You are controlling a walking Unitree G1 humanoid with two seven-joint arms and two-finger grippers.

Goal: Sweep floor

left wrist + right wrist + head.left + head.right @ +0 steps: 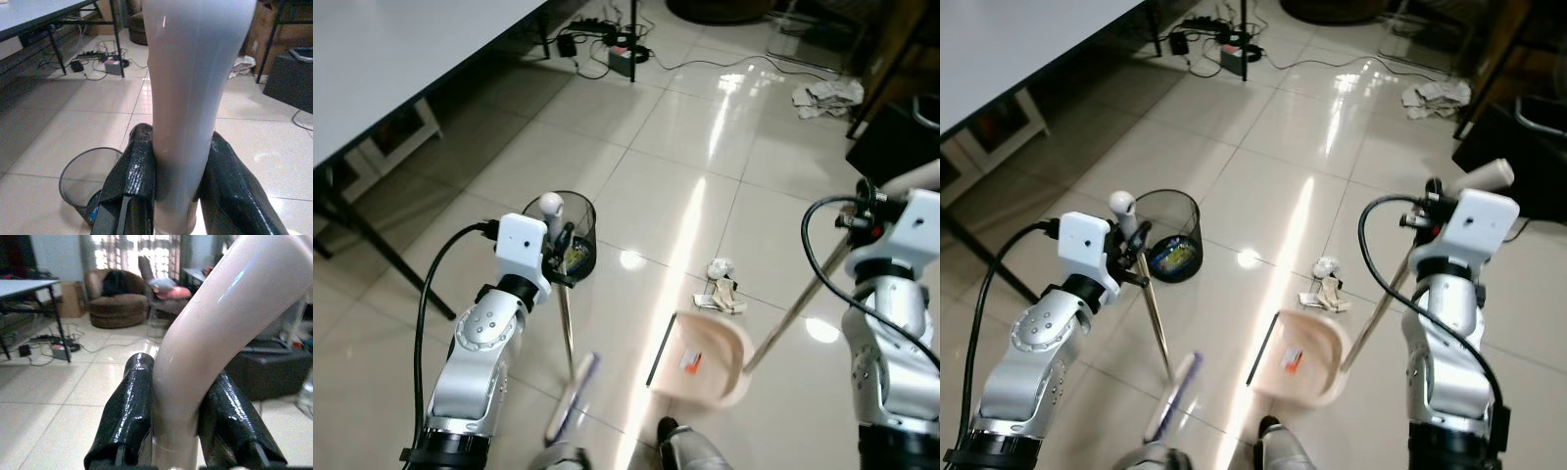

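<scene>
Broom in left gripper, dustpan in right gripper.

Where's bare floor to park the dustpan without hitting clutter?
Bare tiles: the wide patch between the table and the far crumpled paper, and the strip between the bin and the dustpan. Crowded: paper scraps just beyond the dustpan, and the power strip with cables by the table leg.

You have one broom and one dustpan on the tiled floor, one black mesh bin, and two lots of crumpled paper: a small heap just beyond the dustpan and a larger one farther off. You also see two grippers, left and right, each clamped around one handle, plus one table and one power strip.
</scene>
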